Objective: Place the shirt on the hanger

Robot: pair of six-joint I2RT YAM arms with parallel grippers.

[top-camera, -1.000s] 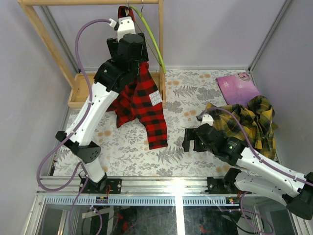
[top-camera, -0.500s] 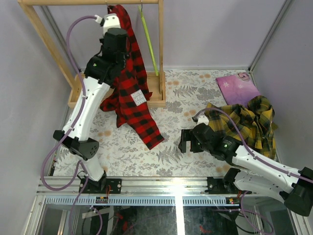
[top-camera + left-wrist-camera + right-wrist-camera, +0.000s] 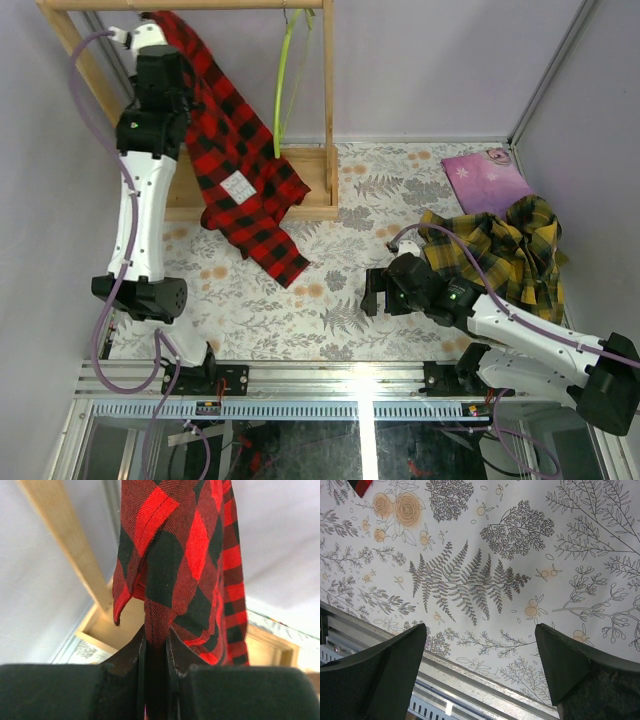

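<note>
The red-and-black plaid shirt [image 3: 235,160] hangs from my left gripper [image 3: 160,35], high at the back left beside the wooden rack's left post. Its tail trails down to the table [image 3: 285,265], and a white patch [image 3: 238,187] shows on it. In the left wrist view, my left gripper [image 3: 156,635] is shut on a fold of the shirt [image 3: 170,560]. My right gripper [image 3: 372,292] hovers low over the flowered tabletop near the front, open and holding nothing [image 3: 480,630]. The hanger is out of both wrist views.
A lime-green hanger [image 3: 283,80] hangs from the wooden rack's top rail [image 3: 200,4]. The rack's base tray [image 3: 315,185] sits at the back left. A yellow-and-dark plaid shirt [image 3: 510,245] and a purple cloth [image 3: 485,178] lie at the right.
My left arm has swung left along the rail, carrying the shirt away from the green hanger, which now hangs bowed. My left jaws closed tighter. The right gripper crept slightly left.
</note>
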